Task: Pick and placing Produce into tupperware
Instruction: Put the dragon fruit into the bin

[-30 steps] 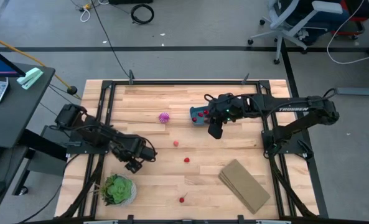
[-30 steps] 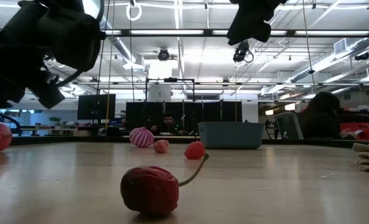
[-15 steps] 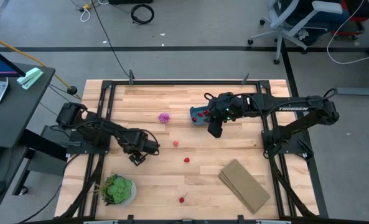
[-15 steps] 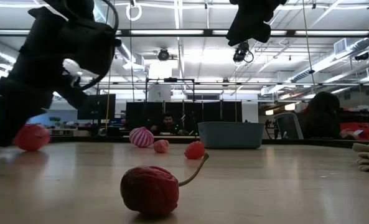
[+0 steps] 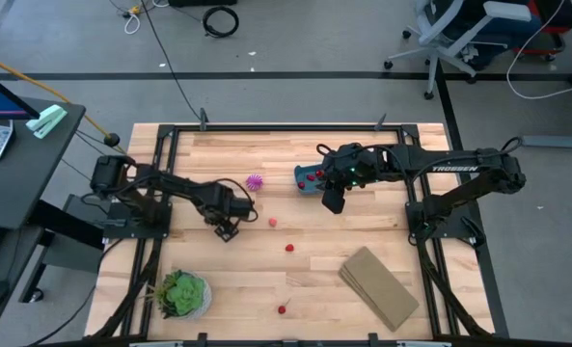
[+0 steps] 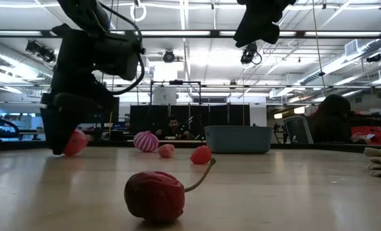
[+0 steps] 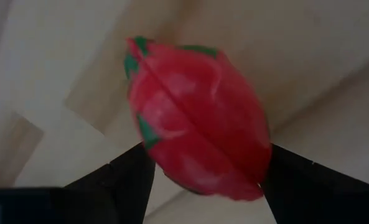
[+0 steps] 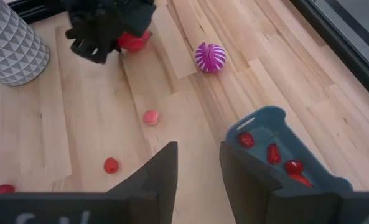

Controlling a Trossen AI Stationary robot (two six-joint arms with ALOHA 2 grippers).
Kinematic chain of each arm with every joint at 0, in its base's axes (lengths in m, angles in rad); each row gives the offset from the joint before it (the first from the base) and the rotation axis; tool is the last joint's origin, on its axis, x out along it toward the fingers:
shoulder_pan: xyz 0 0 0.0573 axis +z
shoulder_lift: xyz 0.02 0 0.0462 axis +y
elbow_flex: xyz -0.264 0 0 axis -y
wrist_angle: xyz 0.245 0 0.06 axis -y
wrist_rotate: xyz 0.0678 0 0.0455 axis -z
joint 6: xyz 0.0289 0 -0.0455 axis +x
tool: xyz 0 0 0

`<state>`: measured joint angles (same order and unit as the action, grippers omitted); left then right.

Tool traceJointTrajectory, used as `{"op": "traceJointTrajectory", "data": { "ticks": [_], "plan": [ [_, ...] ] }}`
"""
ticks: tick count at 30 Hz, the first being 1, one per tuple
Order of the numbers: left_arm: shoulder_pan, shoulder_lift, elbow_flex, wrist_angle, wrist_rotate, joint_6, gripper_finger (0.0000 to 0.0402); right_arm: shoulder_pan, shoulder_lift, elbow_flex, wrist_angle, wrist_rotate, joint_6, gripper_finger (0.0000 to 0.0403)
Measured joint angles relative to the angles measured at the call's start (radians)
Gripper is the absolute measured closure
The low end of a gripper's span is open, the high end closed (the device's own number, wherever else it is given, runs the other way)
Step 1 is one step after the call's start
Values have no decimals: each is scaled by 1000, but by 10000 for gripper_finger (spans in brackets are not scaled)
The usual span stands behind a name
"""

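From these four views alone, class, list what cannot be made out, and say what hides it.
- Tupperware contents, low view: its near wall hides them.
- Right gripper fingertips, right wrist view: cut off by the picture's edge.
- Red produce piece in the left gripper, high view: hidden under the gripper.
- Person beyond the table, low view: too small.

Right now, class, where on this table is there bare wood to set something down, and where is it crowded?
Bare wood lies along the far edge beyond the purple ball, and between the potted plant and the tan block, save one cherry. It is crowded mid-table: left hand holding a red fruit, loose fruits, tub, right hand.
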<state>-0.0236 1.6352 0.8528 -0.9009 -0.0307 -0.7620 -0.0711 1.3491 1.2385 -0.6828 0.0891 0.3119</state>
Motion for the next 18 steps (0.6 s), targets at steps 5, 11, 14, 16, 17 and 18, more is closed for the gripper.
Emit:
{"op": "traceJointTrajectory", "data": {
  "ticks": [5, 11, 14, 16, 17, 18],
  "plan": [
    [55, 0, 0, 2, 0, -2, 134, 0, 0, 0, 0, 0, 0, 274],
    [94, 0, 0, 30, 0, 21, 134, 0, 0, 0, 0, 0, 0, 274],
    [111, 0, 0, 70, 0, 23, 134, 0, 0, 0, 0, 0, 0, 274],
    [119, 0, 0, 86, 0, 22, 134, 0, 0, 0, 0, 0, 0, 274],
    [123, 0, 0, 89, 0, 17, 134, 0, 0, 0, 0, 0, 0, 274],
    [126, 0, 0, 89, 0, 16, 134, 0, 0, 0, 0, 0, 0, 274]
  ]
}}
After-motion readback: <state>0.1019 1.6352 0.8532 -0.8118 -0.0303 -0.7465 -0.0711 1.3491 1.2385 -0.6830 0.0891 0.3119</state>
